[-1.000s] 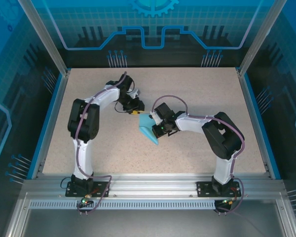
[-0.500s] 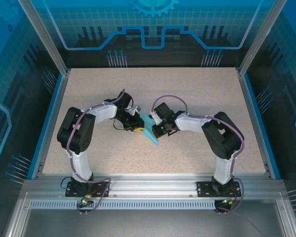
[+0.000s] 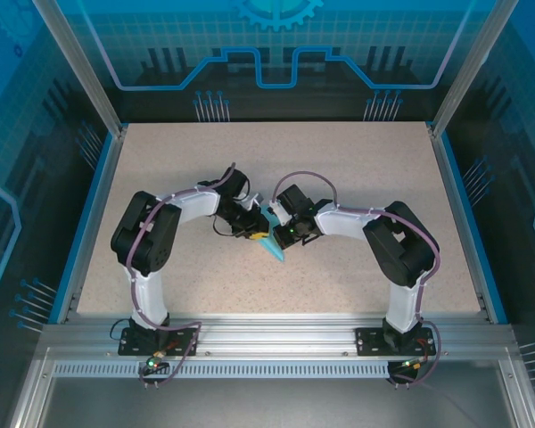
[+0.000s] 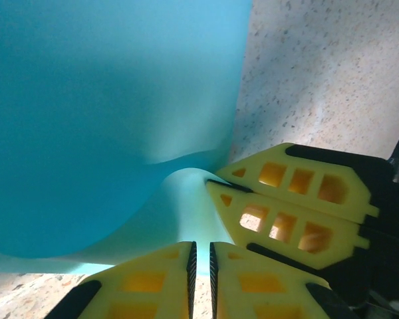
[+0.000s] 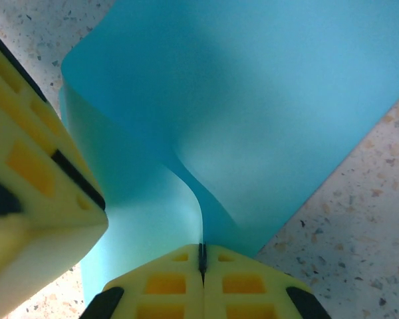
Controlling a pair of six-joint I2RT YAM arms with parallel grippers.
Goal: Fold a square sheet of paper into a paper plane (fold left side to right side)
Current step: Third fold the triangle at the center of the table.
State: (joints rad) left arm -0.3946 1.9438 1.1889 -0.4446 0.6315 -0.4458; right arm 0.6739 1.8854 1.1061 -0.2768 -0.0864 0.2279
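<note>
Where the left arm (image 3: 185,198) and the right arm (image 3: 349,219) meet at the middle of the tabletop (image 3: 374,169), the sheet of paper (image 3: 273,248) shows from above as a small pointed blue shape wedged between their ends, its tip toward the near edge. From that height the jaws are too small to read.

The right wrist camera gives the detail. The right gripper (image 5: 201,247) has its jaws pressed fully together on the sheet, with a paper edge caught in the seam. From there the paper rises in a curl off the speckled surface.

The left wrist camera looks at the same curl from the other side, where the paler underside bows upward. The left gripper (image 4: 201,246) sits at the sheet's lower edge with its jaws almost together and a thin slit between them. Whether paper is caught in that slit cannot be told. This view also shows the right gripper's yellow fingers side-on, clamped on the sheet's edge just beside the left ones.
</note>
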